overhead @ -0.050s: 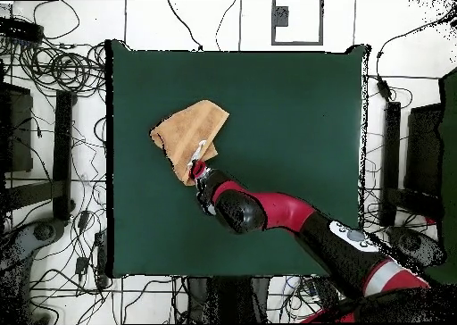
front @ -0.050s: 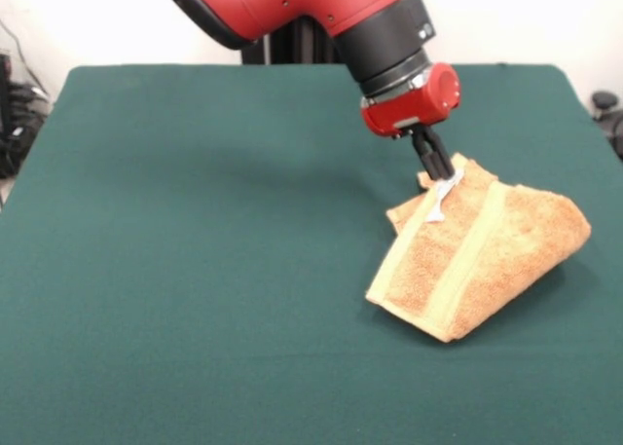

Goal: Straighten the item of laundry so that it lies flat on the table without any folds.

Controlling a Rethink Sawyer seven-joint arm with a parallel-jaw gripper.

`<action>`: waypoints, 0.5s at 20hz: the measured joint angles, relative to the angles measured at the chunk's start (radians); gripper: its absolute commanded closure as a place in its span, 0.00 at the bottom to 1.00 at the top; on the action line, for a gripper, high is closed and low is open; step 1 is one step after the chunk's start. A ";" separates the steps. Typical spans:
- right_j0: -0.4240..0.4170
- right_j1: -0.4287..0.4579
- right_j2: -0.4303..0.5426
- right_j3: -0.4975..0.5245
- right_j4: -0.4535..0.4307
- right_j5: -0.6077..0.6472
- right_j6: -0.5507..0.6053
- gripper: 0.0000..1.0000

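Note:
The item of laundry point(front @ -0.050s: 487, 255), a tan-orange terry towel, lies folded over itself on the right part of the dark green table point(front @ -0.050s: 195, 231). Pale woven bands run across it, and a small white tag point(front @ -0.050s: 435, 203) hangs at its far corner. My gripper point(front @ -0.050s: 438, 172) comes down at a slant onto that far corner, and its black fingers are shut on the towel's edge just above the tag. From overhead, the towel point(overhead @ -0.050s: 183, 129) sits left of the table's point(overhead @ -0.050s: 294, 116) middle, with the gripper point(overhead @ -0.050s: 198, 169) at its lower corner and the red arm trailing off to the lower right.
Tangled cables point(overhead @ -0.050s: 62, 67) and dark stands point(overhead @ -0.050s: 62, 152) ring the table on the floor. Dark gear point(front @ -0.050s: 19, 114) shows past the table's left edge in the front view, and a black object point(front @ -0.050s: 608, 114) sits past the right edge, close to the towel's side.

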 measured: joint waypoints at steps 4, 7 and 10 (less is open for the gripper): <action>0.000 -0.006 0.000 0.001 0.000 0.000 0.000 1.00; 0.000 -0.012 0.000 0.001 0.000 0.000 0.000 1.00; 0.000 -0.014 0.000 0.001 0.000 0.000 0.000 1.00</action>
